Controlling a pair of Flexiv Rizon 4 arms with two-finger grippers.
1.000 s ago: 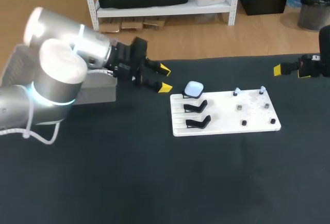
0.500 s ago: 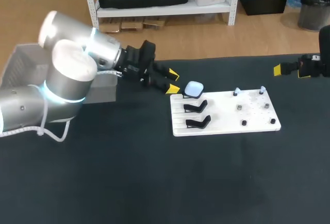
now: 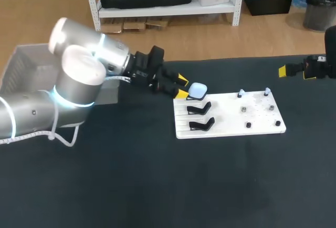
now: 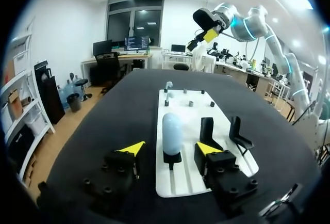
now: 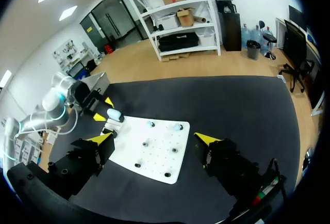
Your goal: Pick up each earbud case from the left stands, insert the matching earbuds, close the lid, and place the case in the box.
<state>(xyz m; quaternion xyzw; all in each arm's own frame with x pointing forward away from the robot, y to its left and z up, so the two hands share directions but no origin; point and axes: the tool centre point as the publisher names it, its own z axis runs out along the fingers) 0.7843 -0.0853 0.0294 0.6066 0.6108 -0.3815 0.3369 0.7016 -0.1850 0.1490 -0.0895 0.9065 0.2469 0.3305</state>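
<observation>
**Earbud case: grasp about to start, nothing packed yet**

Earbud case [image 3: 198, 90] sits on the rearmost of 3 stands, approx 10 o'clock on the white board [image 3: 231, 129]. It's pale blue and the lid looks shut. The empty stands [image 3: 200, 108], 2 of them, are black and sit just nearer, at the board's 8–9 o'clock side.

Left gripper [image 3: 181, 86] comes in from the table's 9 o'clock w/ fingers part open and nothing in them. The wrist view puts the case just ahead of and between the yellow tips, not touched. Right gripper [image 5: 154, 138] hangs out at the table's 2 o'clock edge, well apart from the board, spread wide and holding nothing.

Earbuds [image 3: 241, 92]: 2 pale ones stand on the board's 12–1 o'clock edge. The dark bits [image 3: 244, 109] mid-board are too small to ID.

Box [image 3: 26, 62] is grey, at the table's 9–10 o'clock, and mostly behind the left arm, so its contents can't be seen.

Progress, as a judgement:
- Done: nothing for this case.
- Left: grip, lift off the stand, open, seat both buds, shut the lid, drop it in the box.
- Can't tell if the 2 bare stands mean other cases are already boxed.
</observation>
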